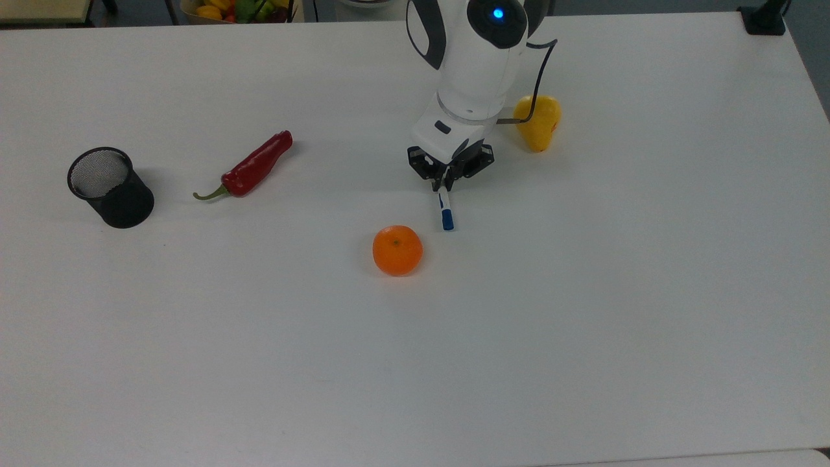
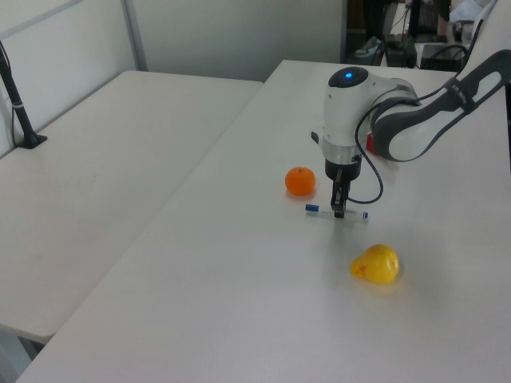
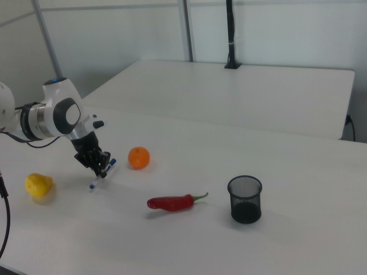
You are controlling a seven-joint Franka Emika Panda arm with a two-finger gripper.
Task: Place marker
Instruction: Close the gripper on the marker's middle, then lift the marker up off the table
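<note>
White and blue, the marker [image 1: 445, 209] is pinched mid-barrel in the gripper [image 1: 443, 186], just above the surface [image 1: 583, 292] near the orange [image 1: 397, 250]. Best lift slowly, keeping it level.

No text, brand, number or sign can be read on anything in these views. The marker [image 1: 445, 209] carries a small blue label on its white barrel, but no letters on it can be made out.
</note>
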